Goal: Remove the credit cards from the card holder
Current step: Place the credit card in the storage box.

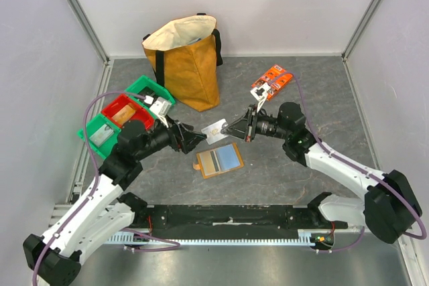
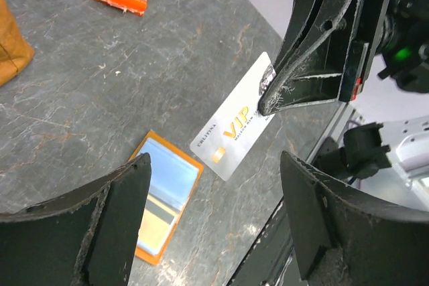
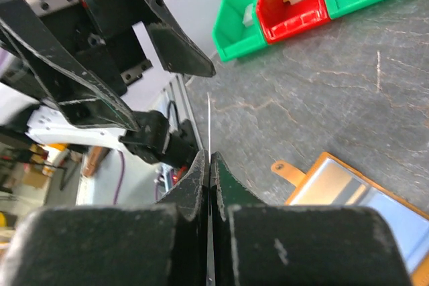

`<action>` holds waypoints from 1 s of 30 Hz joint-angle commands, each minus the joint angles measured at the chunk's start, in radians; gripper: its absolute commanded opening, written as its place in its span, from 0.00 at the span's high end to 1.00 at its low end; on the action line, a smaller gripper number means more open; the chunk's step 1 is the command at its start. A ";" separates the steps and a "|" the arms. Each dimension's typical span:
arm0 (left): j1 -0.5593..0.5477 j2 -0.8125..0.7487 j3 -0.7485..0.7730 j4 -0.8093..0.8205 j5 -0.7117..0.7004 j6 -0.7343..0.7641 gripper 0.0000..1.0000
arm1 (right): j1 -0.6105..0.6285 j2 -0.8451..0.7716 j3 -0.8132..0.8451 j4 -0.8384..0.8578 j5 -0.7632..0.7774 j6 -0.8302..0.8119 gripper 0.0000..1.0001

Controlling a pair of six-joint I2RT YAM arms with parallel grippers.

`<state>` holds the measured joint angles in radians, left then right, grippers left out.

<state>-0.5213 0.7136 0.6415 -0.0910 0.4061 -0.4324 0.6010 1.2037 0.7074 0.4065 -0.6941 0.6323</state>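
"While the right gripper (image 1: 232,127) is clamped on the white card (image 1: 215,132), which way does this card point?" asks the first.

"Its long axis runs along the line between the two grippers," says the second. "One short end is pinched in the right fingers. The free short end points to the left gripper (image 1: 198,140). The printed face looks up, and the card is in the air above the table (image 1: 301,185)."

"And the left gripper?"

"Its jaws stand wide apart, just beside the free end, and they do not touch the card. In the left wrist view the card goes from lower left to upper right, with the right fingers closed on the upper right end. In the right wrist view it is edge-on, a thin line coming out between the closed fingers."

"Where is the holder?"

"The holder (image 1: 218,160) lies open and flat on the table, just below the card in the top view, between the two arms. Its long axis goes nearly left to right, a little tilted, with a small tab at the left end and the pale blue pocket at the right. A dark stripe shows in the left half; whether it is another card cannot be told."
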 commanded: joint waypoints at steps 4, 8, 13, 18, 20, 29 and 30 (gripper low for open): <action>0.001 -0.057 -0.109 0.220 -0.119 -0.201 0.19 | 0.003 0.003 -0.088 0.382 0.076 0.291 1.00; 0.001 -0.078 -0.190 0.371 -0.139 -0.349 0.22 | 0.005 0.014 -0.134 0.494 0.131 0.385 1.00; -0.008 -0.013 -0.253 0.576 -0.061 -0.434 0.25 | 0.034 0.065 -0.115 0.554 0.133 0.426 1.00; -0.011 0.015 -0.233 0.597 -0.041 -0.433 0.28 | 0.054 0.086 -0.117 0.574 0.134 0.434 1.00; -0.011 0.017 -0.235 0.600 -0.043 -0.434 0.33 | 0.060 0.088 -0.121 0.581 0.139 0.438 1.00; -0.011 -0.040 -0.218 0.475 -0.117 -0.413 0.98 | 0.059 0.091 -0.125 0.552 0.146 0.412 0.98; -0.011 -0.054 -0.209 0.432 -0.151 -0.410 0.98 | 0.060 0.086 -0.123 0.533 0.146 0.400 0.93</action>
<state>-0.5358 0.6971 0.3862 0.4465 0.3473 -0.8642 0.6586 1.3033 0.5777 0.9119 -0.5518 1.0576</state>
